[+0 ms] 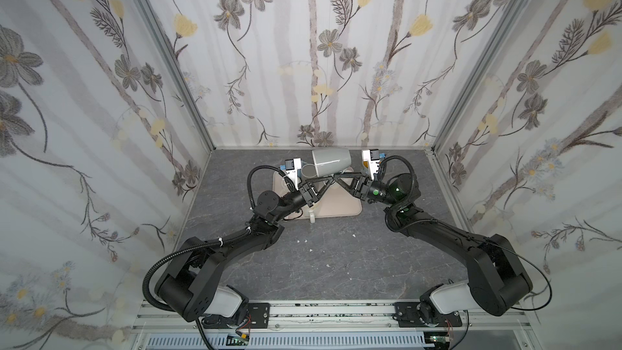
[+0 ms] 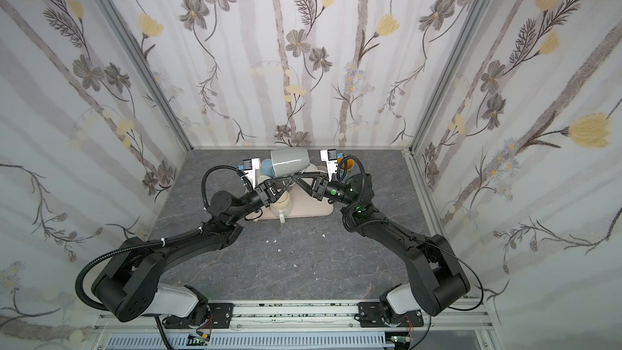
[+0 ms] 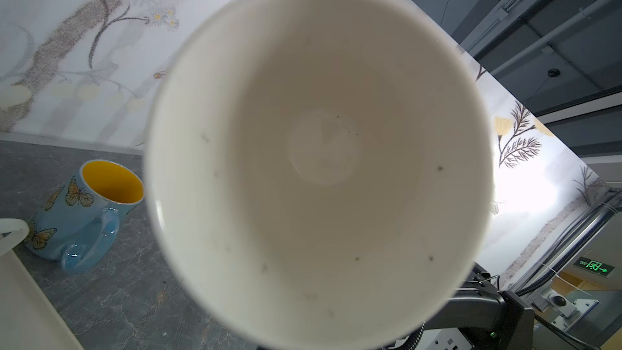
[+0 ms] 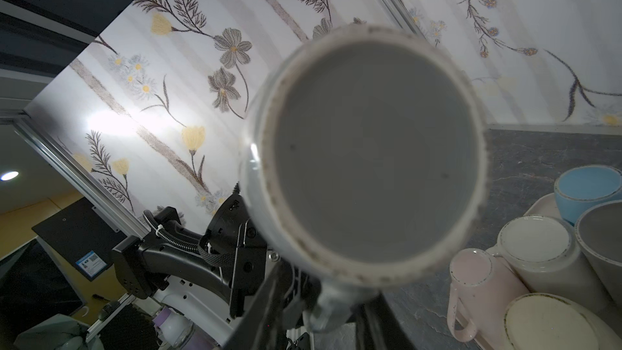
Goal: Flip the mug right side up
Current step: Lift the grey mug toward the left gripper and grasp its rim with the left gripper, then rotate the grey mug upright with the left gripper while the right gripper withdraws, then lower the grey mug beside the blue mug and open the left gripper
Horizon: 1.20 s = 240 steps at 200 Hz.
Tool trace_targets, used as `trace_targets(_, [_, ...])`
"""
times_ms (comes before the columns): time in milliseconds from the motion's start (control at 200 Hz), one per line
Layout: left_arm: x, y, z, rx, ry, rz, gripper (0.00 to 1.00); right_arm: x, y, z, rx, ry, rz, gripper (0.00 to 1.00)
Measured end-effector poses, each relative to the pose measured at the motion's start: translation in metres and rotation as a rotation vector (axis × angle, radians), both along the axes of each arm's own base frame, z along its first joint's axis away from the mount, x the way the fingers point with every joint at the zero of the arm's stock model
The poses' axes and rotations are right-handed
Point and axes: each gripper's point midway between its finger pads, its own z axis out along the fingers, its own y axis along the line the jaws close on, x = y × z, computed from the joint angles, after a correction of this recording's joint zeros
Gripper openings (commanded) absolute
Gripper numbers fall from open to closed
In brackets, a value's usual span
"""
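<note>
Grey ceramic mug (image 1: 331, 162), sideways aloft near floral back wall (image 1: 303, 62), pinched by left gripper (image 1: 329, 179); right gripper (image 1: 339, 176), spread indiscernible; beige tray (image 1: 346, 210) of inverted mugs (image 4: 535, 242) beneath; slate tabletop (image 1: 319, 264) open nearside.

Grey mug (image 1: 331, 162) — white inside, seemingly; blue butterfly mug (image 3: 77, 217).

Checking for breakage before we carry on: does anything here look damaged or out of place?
Yes: small white bits lie scattered on the dark tabletop on the near side of the tray, possibly ceramic chips. The grey mug hangs sideways in the air, not yet upright.
</note>
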Motion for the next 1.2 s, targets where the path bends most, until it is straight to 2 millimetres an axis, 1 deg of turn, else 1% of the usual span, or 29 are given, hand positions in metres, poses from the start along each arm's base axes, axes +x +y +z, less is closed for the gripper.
trace_targets(75, [0.001, -0.006, 0.001, 0.018, 0.004, -0.004, 0.0, 0.001, -0.005, 0.001, -0.023, -0.007, -0.036, 0.54])
trace_targets(155, [0.0, -0.015, 0.002, 0.048, -0.004, -0.011, 0.0, 0.007, -0.015, 0.0, -0.063, -0.005, -0.112, 0.55])
trace_targets(260, [0.002, -0.027, -0.002, 0.111, -0.003, -0.003, 0.0, 0.018, -0.04, -0.006, -0.129, 0.02, -0.259, 0.57])
trace_targets(380, [0.005, -0.042, -0.003, 0.195, -0.019, 0.012, 0.0, 0.031, -0.083, -0.019, -0.195, 0.078, -0.457, 0.57])
trace_targets(490, [0.013, -0.066, -0.007, 0.289, -0.04, 0.01, 0.0, 0.037, -0.125, -0.043, -0.259, 0.153, -0.621, 0.57])
trace_targets(595, [0.023, -0.091, -0.023, 0.404, -0.041, 0.008, 0.0, 0.04, -0.163, -0.069, -0.314, 0.229, -0.744, 0.56])
trace_targets(669, [0.031, -0.109, -0.038, 0.502, -0.036, 0.006, 0.0, 0.043, -0.19, -0.085, -0.344, 0.287, -0.826, 0.55])
trace_targets(764, [0.041, -0.135, -0.052, 0.622, -0.047, 0.001, 0.0, 0.045, -0.215, -0.101, -0.371, 0.357, -0.891, 0.56])
trace_targets(824, [0.048, -0.151, -0.058, 0.689, -0.059, -0.003, 0.0, 0.044, -0.224, -0.108, -0.384, 0.391, -0.913, 0.56])
trace_targets(894, [0.056, -0.168, -0.07, 0.767, -0.065, -0.001, 0.0, 0.043, -0.233, -0.115, -0.396, 0.424, -0.934, 0.56])
trace_targets(1004, [0.067, -0.19, -0.102, 0.904, -0.047, -0.006, 0.0, 0.04, -0.245, -0.126, -0.413, 0.467, -0.967, 0.56])
trace_targets(1124, [0.074, -0.204, -0.136, 1.028, -0.019, -0.017, 0.0, 0.035, -0.25, -0.137, -0.432, 0.501, -0.978, 0.57])
trace_targets(1199, [0.077, -0.209, -0.151, 1.086, -0.009, -0.017, 0.0, 0.031, -0.251, -0.14, -0.443, 0.509, -0.978, 0.57])
